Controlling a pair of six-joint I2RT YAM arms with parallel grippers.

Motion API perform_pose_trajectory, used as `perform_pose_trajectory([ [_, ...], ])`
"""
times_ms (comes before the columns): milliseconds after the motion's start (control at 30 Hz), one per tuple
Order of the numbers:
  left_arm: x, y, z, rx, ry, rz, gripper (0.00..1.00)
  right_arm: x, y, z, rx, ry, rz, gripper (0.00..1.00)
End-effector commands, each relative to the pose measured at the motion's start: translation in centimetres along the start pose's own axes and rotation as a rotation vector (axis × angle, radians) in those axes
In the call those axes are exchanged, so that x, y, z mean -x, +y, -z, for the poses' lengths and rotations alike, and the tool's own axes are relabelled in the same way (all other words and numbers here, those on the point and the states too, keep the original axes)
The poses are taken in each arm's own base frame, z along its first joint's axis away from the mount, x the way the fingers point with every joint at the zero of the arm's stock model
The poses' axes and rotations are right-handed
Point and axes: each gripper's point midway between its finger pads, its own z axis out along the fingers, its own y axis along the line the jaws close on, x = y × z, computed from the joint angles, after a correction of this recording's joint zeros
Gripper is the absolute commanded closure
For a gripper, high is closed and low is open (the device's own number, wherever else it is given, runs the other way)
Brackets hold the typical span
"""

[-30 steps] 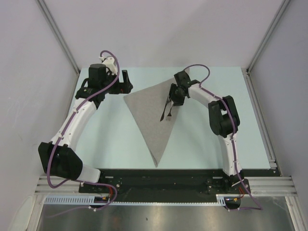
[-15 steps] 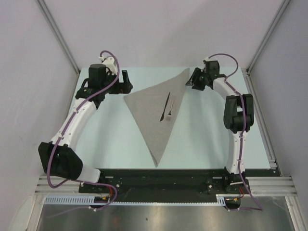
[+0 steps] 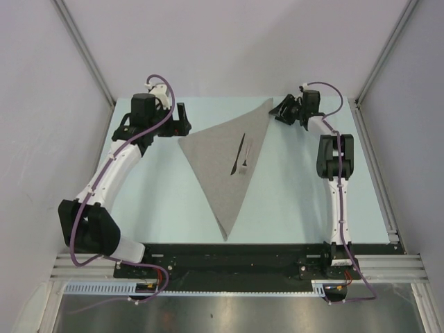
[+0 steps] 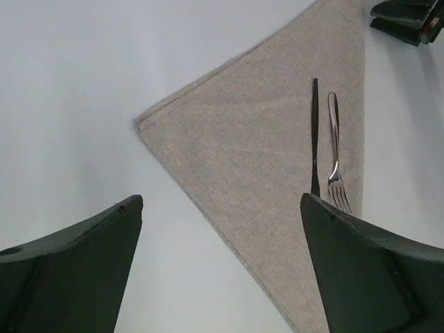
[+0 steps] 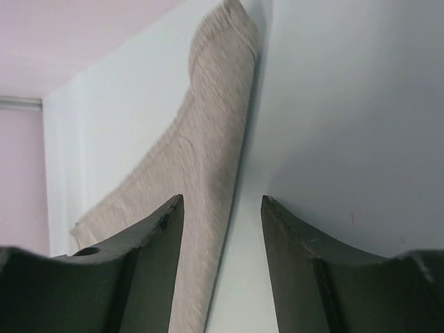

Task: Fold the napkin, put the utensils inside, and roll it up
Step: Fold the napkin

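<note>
The napkin (image 3: 222, 163) lies flat on the table, folded into a triangle. Near its right edge lie a silver fork (image 3: 245, 165) and a thin dark utensil (image 3: 239, 154), side by side. The left wrist view shows the napkin (image 4: 257, 146), the dark utensil (image 4: 315, 132) and the fork (image 4: 335, 149). My left gripper (image 3: 183, 119) hovers open just beyond the napkin's left corner, nothing between its fingers (image 4: 104, 250). My right gripper (image 3: 279, 112) is open and low at the napkin's far right corner. The napkin's edge (image 5: 208, 139) runs under its jaws, which hold nothing.
The pale blue table (image 3: 291, 201) has grey walls on three sides and metal rails at the far corners. A black base rail (image 3: 236, 253) runs along the near edge. The right gripper's fingers (image 4: 406, 17) show at the top right of the left wrist view.
My right gripper has pulled back from above the utensils to the napkin's far right corner. The fork and dark utensil stay on the cloth. The left arm has barely moved.
</note>
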Motion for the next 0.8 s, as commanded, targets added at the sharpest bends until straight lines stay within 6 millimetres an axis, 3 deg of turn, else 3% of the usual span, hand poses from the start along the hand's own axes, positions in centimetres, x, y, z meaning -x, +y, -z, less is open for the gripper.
perform_pose_trajectory([
  [0,0.4,0.6,-0.4,0.022,-0.017,-0.02,0.0,1.7,0.8,-1.9,0.066,-0.05,-0.032,0.44],
  [233,0.3,0.8,-0.5,0.029,-0.011,-0.024,0.0,2.7,-0.6,-4.1,0.025,-0.1,-0.062,0.4],
  [433,0.3,0.8,-0.5,0.029,-0.008,-0.024,0.0,1.4,-0.5,-5.6,-0.009,-0.095,-0.045,0.36],
  [667,0.2,0.6,-0.6,0.02,0.0,-0.02,0.0,0.3,-1.6,-6.6,-0.095,-0.11,-0.06,0.42],
  [767,0.3,0.5,-0.5,0.016,-0.003,-0.019,0.0,0.9,-2.4,-6.5,-0.121,-0.136,-0.098,0.46],
])
